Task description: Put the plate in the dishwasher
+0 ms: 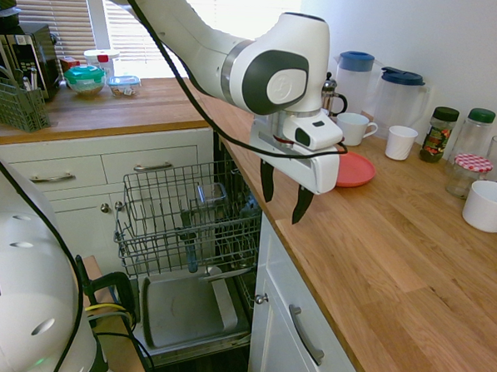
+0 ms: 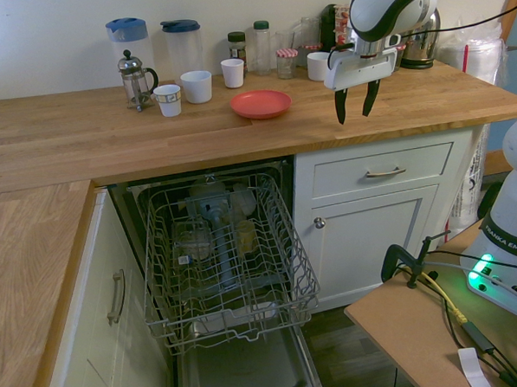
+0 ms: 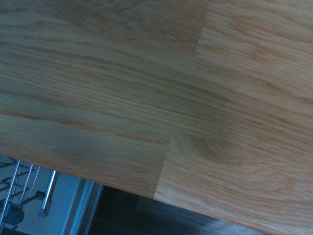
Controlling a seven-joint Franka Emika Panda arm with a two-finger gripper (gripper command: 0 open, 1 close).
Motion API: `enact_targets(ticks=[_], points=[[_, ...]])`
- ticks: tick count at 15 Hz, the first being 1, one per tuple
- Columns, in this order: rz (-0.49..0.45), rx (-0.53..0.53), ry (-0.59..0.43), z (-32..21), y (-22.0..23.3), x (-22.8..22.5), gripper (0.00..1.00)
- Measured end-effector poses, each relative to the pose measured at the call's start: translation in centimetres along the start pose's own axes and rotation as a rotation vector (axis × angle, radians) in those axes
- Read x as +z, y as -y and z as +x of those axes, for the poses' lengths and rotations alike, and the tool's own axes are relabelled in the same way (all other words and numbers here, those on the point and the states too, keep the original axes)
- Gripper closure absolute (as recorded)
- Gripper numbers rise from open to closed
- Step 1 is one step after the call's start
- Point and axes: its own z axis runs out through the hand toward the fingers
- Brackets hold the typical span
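the red plate (image 2: pixel 261 104) lies flat on the wooden bench (image 2: pixel 410 112), up near the cups. the robot's fingers (image 2: pixel 356 104) are wide open with nothing in them. they point down over the bench, near its front edge, and the plate is off to one side of them, not touching.

the dishwasher (image 2: pixel 218 248) is open under the bench. its top wire rack (image 2: pixel 234 312) is pulled out, and there are already some things in it, like a clear tub (image 1: pixel 212 196). the rack hangs over the door (image 2: pixel 242 368), which is folded down.

behind the plate there is a small white cup (image 2: pixel 233 72), and beside that one a bigger white cup (image 2: pixel 196 87). then comes a cup with a band round it (image 2: pixel 168 100) and a shiny coffee pot (image 2: pixel 136 82). two tall jugs with blue lids stand at the back by the wall. a jar with a dark lid (image 2: pixel 237 50), a bottle with a green lid (image 2: pixel 262 48) and a jar with a red checked lid (image 2: pixel 286 63) stand there too. a white bowl (image 2: pixel 319 66) sits behind the fingers.
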Motion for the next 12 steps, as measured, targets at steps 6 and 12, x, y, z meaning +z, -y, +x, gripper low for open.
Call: enact_targets(ticks=[6,12], points=[[0.041,0.013,-0.005,1.6,2.1,-1.5,0.00],[0.133,0.122,0.012,5.7,8.1,-3.5,0.00]])
